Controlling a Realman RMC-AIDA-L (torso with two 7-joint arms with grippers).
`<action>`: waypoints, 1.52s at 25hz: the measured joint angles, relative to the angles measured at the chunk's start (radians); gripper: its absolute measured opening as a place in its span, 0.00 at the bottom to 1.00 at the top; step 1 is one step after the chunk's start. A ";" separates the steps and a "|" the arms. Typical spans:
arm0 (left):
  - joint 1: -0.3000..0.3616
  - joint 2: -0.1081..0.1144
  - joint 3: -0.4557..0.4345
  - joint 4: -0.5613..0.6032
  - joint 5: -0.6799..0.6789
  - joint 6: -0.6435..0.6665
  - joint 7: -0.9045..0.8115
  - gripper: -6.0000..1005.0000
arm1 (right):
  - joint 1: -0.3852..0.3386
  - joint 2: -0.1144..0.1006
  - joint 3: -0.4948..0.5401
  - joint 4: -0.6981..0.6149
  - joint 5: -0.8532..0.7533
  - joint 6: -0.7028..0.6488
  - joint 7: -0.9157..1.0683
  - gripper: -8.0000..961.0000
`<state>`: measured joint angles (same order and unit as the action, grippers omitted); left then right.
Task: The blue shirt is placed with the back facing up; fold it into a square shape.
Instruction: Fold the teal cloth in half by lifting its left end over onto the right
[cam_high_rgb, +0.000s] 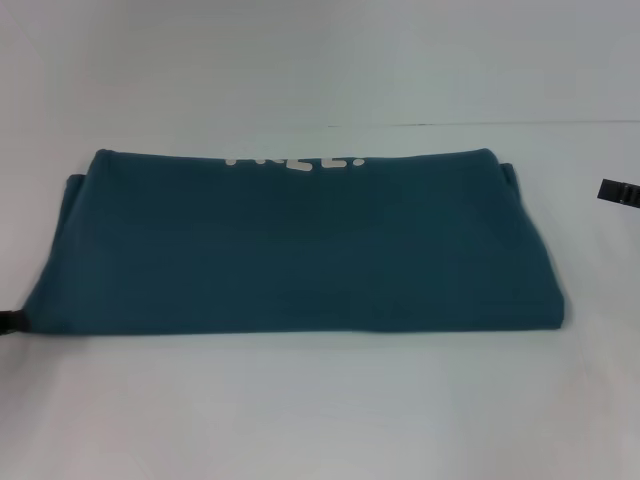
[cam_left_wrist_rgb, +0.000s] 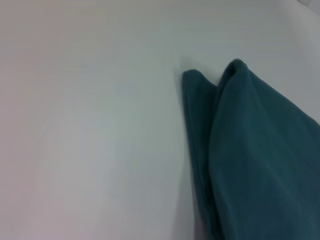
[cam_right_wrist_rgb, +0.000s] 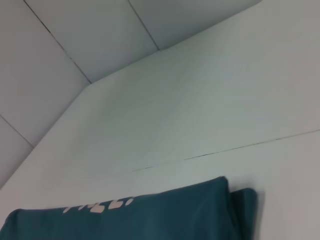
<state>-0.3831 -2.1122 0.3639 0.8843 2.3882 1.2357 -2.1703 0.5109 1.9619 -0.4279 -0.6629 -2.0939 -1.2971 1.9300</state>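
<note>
A: Biggest item first?
B: Blue shirt (cam_high_rgb: 300, 250), lying flat mid-table, folded into a wide band, much wider than deep. Dark teal, soft-looking, mostly smooth w/ faint creases.

A: Any print?
B: Cream lettering (cam_high_rgb: 292, 160) peeking along shirt's far fold edge, only lower halves of letters seen, so unreadable. Also seen in right wrist view (cam_right_wrist_rgb: 100, 206), same far edge.

A: Edges?
B: Layers stacked; under-layer poking out at shirt's far-left and far-right corners. Left wrist view: two rounded fold tips (cam_left_wrist_rgb: 235, 67) side by side, one layer over another, resting on tabletop.

A: Surface?
B: White table (cam_high_rgb: 320, 410), plain, under and all round shirt. Thin dark seam (cam_high_rgb: 480, 124) across it beyond shirt's far edge, toward the right. Beyond that, white wall panels (cam_right_wrist_rgb: 75, 40) w/ dark joint lines.

A: Grippers?
B: Left gripper (cam_high_rgb: 9, 321): just a dark bit at frame edge, at shirt's near-left corner, touching it; gripping or not, can't tell. Right gripper (cam_high_rgb: 619, 192): dark bit off shirt's right end, apart from cloth. Jaws on both: can't tell, open or closed; right holding nothing.
</note>
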 joint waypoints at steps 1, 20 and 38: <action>0.002 0.001 -0.008 0.004 0.003 0.000 -0.001 0.02 | 0.000 0.000 0.000 0.000 0.000 0.001 0.000 0.90; 0.010 0.031 -0.146 0.043 0.088 0.010 -0.006 0.03 | 0.001 0.004 0.000 0.000 0.000 -0.001 0.000 0.90; -0.207 -0.045 0.064 0.016 -0.382 0.349 0.094 0.03 | -0.003 0.006 0.000 0.000 0.000 -0.009 -0.028 0.91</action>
<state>-0.5906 -2.1574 0.4278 0.9000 2.0060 1.5845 -2.0764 0.5080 1.9680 -0.4280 -0.6629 -2.0938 -1.3059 1.9020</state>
